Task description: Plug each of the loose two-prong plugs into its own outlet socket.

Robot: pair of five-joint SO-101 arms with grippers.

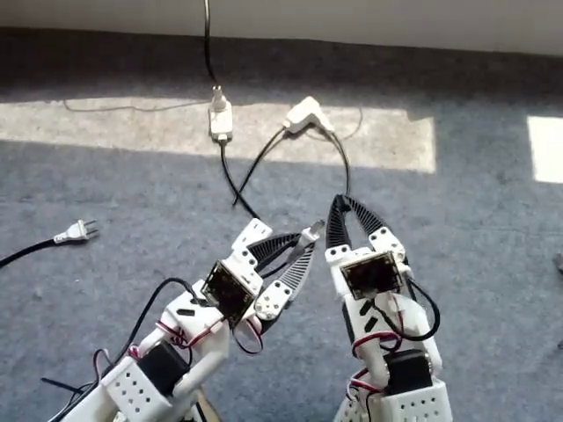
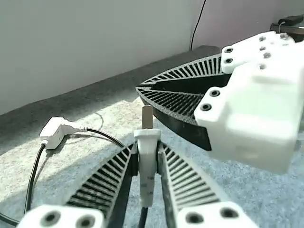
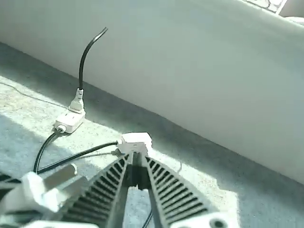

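My left gripper [image 1: 305,239] is clenched on a white plug [image 1: 311,232]. In the left wrist view the plug [image 2: 147,166] sits between the two ribbed fingers with its prongs pointing out past the tips. Directly ahead of the prongs is the right gripper [image 1: 339,204], so there is very little room between my two tools. The plug is just beside the nearer right finger, and I cannot tell if they touch. The right gripper [image 3: 134,156] is pressed closed on nothing, above a black cable [image 1: 343,163], and this cable goes up to a white socket [image 1: 305,114] that lies tilted on the carpet [image 1: 475,229], near the edge of a sunlit patch [image 1: 158,123]. In the right wrist view the socket [image 3: 135,141] is just beyond the fingertips. The other socket [image 1: 220,119] lies near the first one, closer to the left arm's side. It has already a cable plugged in from the wall [image 1: 396,22] side, and a second black cable leaves it toward the arms. The second plug [image 1: 77,231] lies loose on the carpet, well apart from both grippers, beyond the left arm's outer side. Its cord runs off the frame edge there. Between this plug and the left arm is a broad stretch of grey carpet, and a similar stretch lies beyond the right arm's outer side. The wall closes the far edge behind both sockets.
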